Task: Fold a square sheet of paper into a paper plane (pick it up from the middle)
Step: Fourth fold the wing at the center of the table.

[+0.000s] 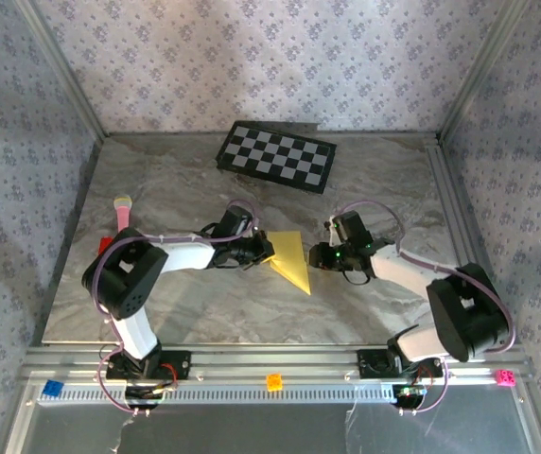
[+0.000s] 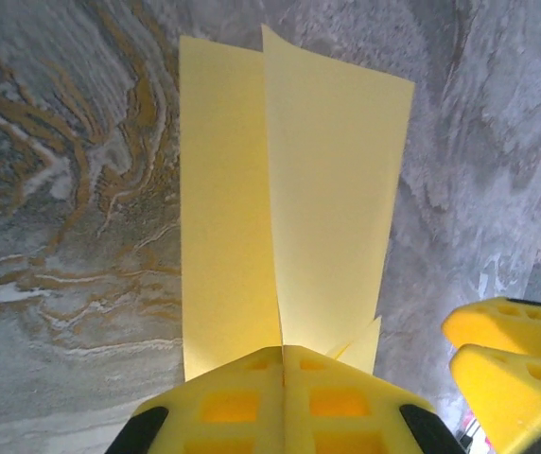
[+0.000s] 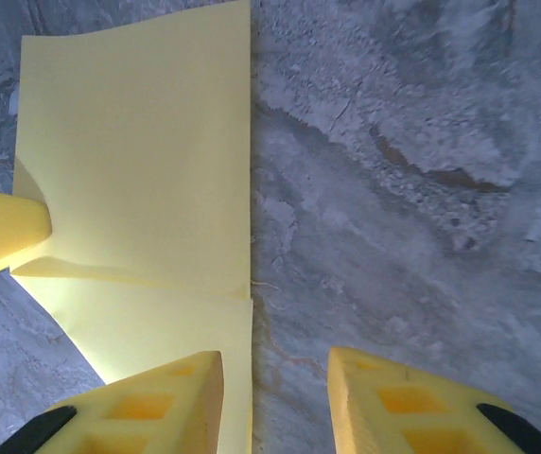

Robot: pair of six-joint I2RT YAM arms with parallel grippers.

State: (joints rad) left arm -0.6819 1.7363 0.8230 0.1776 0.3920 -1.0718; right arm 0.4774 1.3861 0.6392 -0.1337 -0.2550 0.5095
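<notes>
While the left gripper [image 2: 283,352] is clamped shut on the left edge of the folded yellow paper [image 2: 332,189], in the middle of the table [image 1: 157,303], the right gripper [image 3: 275,364] hangs open at its right side. Light, floppy stuff, creases easily; I'd pinch along the fold.

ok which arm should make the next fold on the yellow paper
Probably right: the right tool is open at the edge of the paper, gripping nothing, while the left tool is shut on the paper, holding it.
</notes>
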